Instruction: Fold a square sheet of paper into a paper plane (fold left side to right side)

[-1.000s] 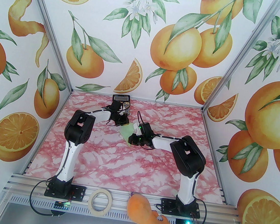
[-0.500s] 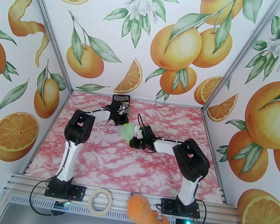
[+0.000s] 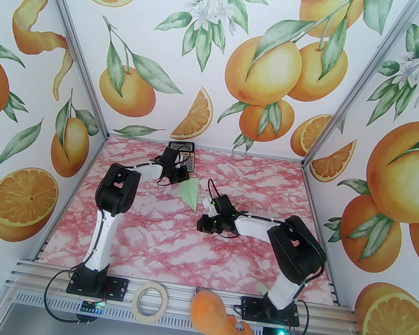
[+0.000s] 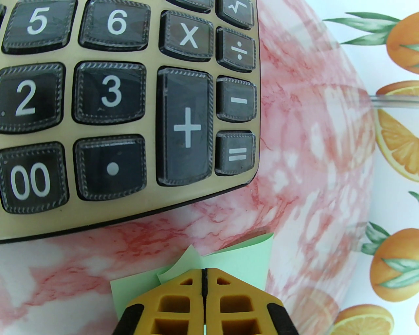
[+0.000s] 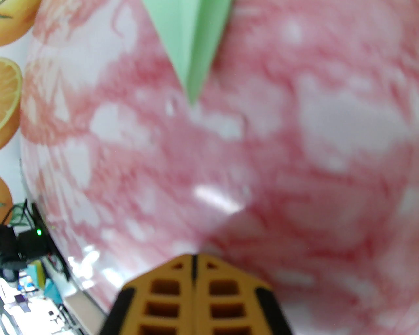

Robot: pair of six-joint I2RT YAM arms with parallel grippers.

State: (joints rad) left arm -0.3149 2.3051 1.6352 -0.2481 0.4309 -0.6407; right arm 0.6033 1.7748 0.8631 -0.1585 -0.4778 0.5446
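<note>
The paper plane (image 3: 190,195) lies flat with its wide tail right at the tips of the left gripper (image 4: 203,271). Its sharp nose points toward the right gripper (image 5: 193,256), out ahead of those tips and apart from them. It is thin, matte, pale green paper folded into a narrow dart with a centre crease, and loose layers curl up at the tail. I judge it almost weightless, limp and easily crushed or slid, so it is best taken along the stacked centre fold near the tail, not by the nose. The left fingers are pressed together at the tail edge; whether they nip a layer I cannot tell. The right fingers are pressed together on nothing. Just beyond the left tips sits a hard calculator (image 4: 131,98) with glossy dark keys, on the slick pink-marbled table (image 5: 311,157).
</note>
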